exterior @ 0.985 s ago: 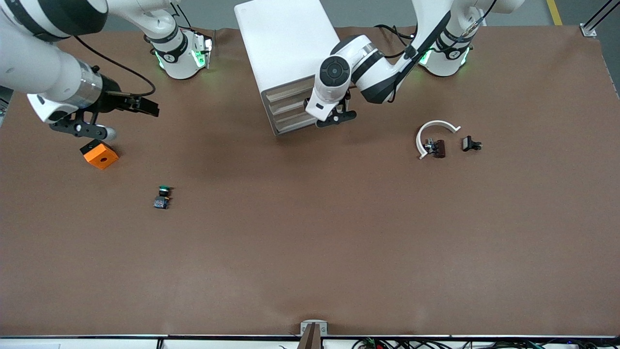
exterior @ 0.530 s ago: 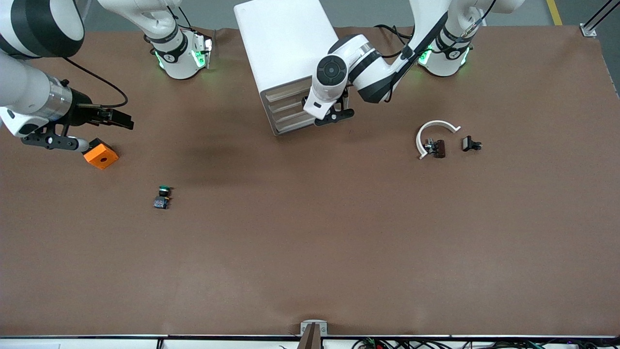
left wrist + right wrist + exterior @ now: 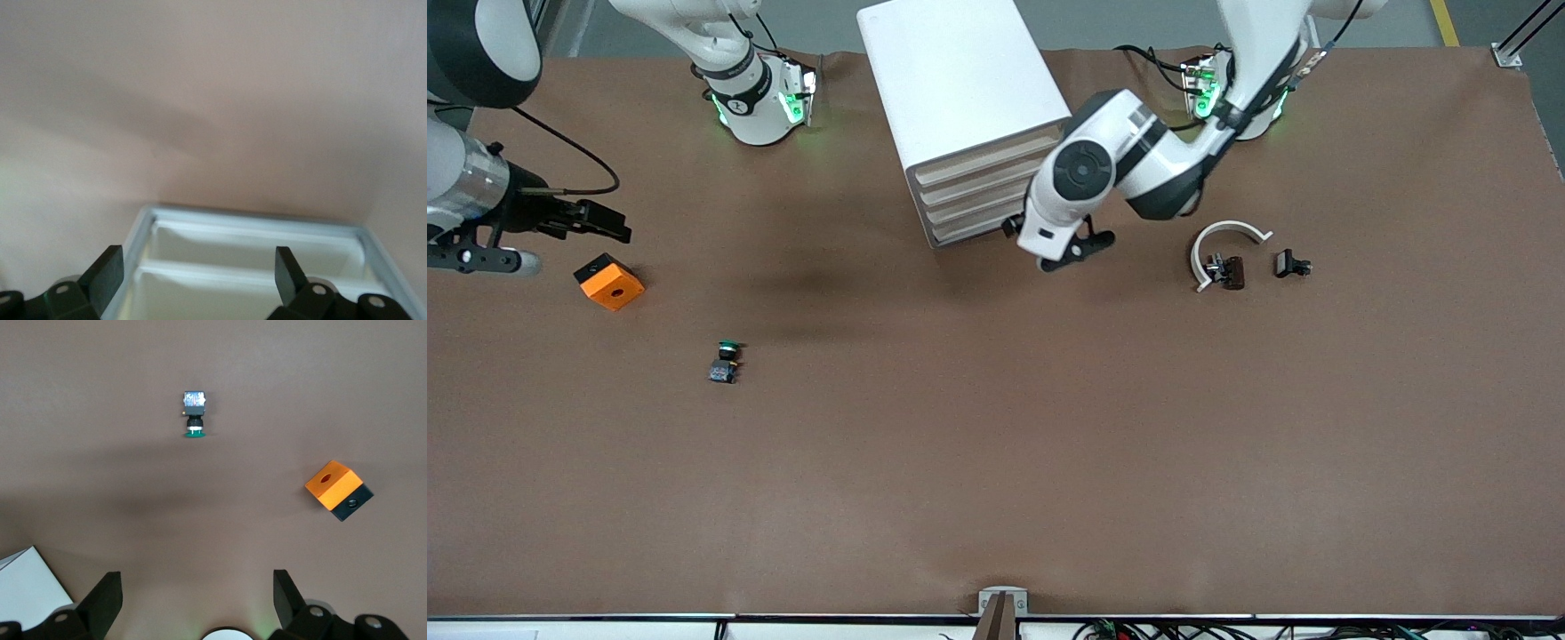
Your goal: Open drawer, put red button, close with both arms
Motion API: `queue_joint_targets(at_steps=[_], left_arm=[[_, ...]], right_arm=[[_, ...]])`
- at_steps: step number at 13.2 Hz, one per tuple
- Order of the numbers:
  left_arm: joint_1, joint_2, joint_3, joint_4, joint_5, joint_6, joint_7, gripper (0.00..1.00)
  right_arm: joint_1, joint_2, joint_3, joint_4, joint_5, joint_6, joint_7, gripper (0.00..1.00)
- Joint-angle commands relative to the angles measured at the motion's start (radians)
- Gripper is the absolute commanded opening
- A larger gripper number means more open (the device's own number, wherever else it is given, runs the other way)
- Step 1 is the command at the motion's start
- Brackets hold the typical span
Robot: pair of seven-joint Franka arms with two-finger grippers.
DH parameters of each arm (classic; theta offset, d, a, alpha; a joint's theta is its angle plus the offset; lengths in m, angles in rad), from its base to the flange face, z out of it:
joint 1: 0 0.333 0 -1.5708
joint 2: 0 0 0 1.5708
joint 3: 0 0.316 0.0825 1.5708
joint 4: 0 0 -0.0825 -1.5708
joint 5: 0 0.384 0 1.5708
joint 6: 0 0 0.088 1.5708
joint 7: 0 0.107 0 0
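Note:
The white drawer cabinet (image 3: 960, 98) stands between the two arm bases, and its stacked drawer fronts (image 3: 983, 191) sit flush. My left gripper (image 3: 1074, 251) hovers over the table just in front of the drawers. It is open and empty. In the left wrist view the gripper (image 3: 199, 263) has its fingers wide apart, with the cabinet's front (image 3: 253, 240) close below them. My right gripper (image 3: 480, 260) is over the right arm's end of the table, beside an orange block (image 3: 609, 283). It is open and empty, and the right wrist view (image 3: 197, 587) shows this too. The red button is out of view.
A green-capped switch (image 3: 727, 360) lies nearer the front camera than the orange block; both show in the right wrist view, the switch (image 3: 194, 417) and the block (image 3: 338, 489). A white curved piece (image 3: 1227, 240), a small brown part (image 3: 1232, 272) and a black clip (image 3: 1291, 264) lie toward the left arm's end.
My left gripper has drawn back from the drawer fronts, toward the front camera and the left arm's end. My right arm has swung outward, off the orange block, toward its table end.

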Motion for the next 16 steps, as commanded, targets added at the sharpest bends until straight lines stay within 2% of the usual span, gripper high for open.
queue_joint_targets(at_steps=[1, 6, 8, 12, 15, 16], left_arm=[[0.095, 0.001, -0.019, 0.067, 0.078, -0.070, -0.012, 1.00], [0.262, -0.015, -0.021, 0.239, 0.242, -0.189, -0.003, 1.00], [0.341, -0.046, -0.023, 0.259, 0.276, -0.196, 0.030, 1.00], [0.446, -0.129, -0.022, 0.285, 0.306, -0.198, 0.122, 1.00], [0.511, -0.207, -0.019, 0.285, 0.303, -0.205, 0.306, 1.00], [0.504, -0.235, 0.017, 0.285, 0.297, -0.205, 0.377, 1.00]], right_arm=[[-0.015, -0.045, 0.018, 0.039, -0.020, -0.034, -0.009, 1.00], [-0.014, -0.037, 0.022, 0.202, -0.019, -0.153, 0.001, 1.00], [-0.015, -0.037, 0.020, 0.253, -0.017, -0.170, 0.008, 1.00], [-0.009, -0.033, 0.023, 0.262, -0.008, -0.166, 0.006, 1.00], [-0.023, -0.031, 0.018, 0.296, -0.008, -0.171, 0.008, 1.00], [-0.022, -0.031, 0.020, 0.296, -0.008, -0.172, 0.008, 1.00]])
